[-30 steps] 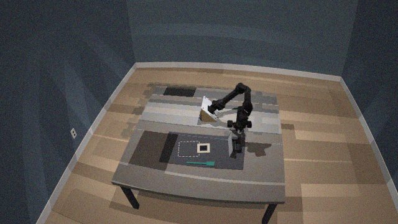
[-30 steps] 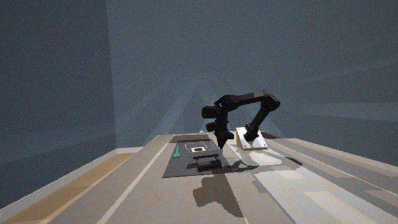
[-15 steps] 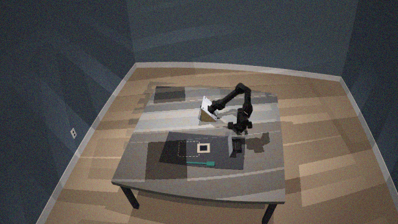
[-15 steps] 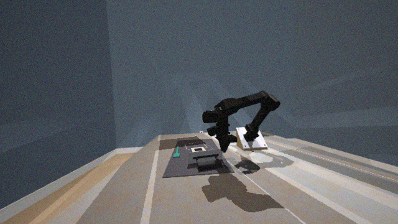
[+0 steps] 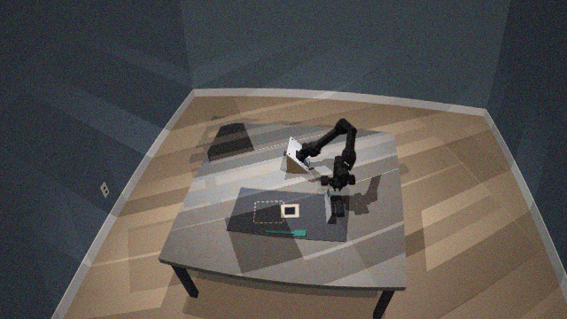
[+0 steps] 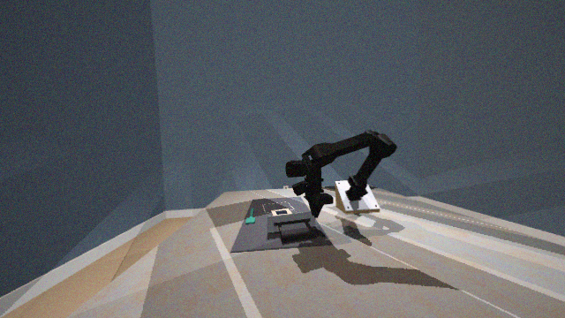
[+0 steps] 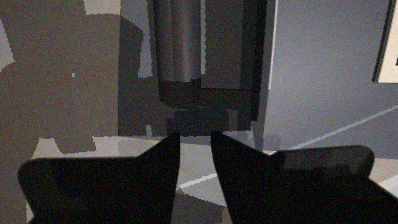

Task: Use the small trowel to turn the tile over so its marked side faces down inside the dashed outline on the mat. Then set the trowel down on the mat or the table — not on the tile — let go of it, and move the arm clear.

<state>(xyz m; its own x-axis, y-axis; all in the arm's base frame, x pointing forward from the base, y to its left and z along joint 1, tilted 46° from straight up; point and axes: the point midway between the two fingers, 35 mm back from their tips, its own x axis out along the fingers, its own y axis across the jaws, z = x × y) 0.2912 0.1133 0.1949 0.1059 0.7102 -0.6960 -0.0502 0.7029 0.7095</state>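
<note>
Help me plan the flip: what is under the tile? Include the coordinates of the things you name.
The tile (image 5: pixel 290 211) (image 6: pixel 282 213) (image 7: pixel 389 55) lies on the grey mat (image 5: pixel 316 232) (image 6: pixel 253 243) (image 7: pixel 320 75), its near edge overlapping one side of the dashed outline (image 5: pixel 254 213). Mat shows around it; its underside and whatever is directly beneath are covered.

Walls (image 5: pixel 337 49) (image 6: pixel 282 79): dark blue-grey, pale baseboard (image 5: pixel 337 95) along the bottom. Outlet (image 5: pixel 104 190) on one wall. Floor (image 5: pixel 452 195) (image 6: pixel 128 238): tan wood. Tabletop (image 5: pixel 363 261) (image 6: pixel 194 274): grey, dark legs (image 5: pixel 185 281). Light: slanted bright bands and hard-edged shadows across floor and tabletop.
</note>
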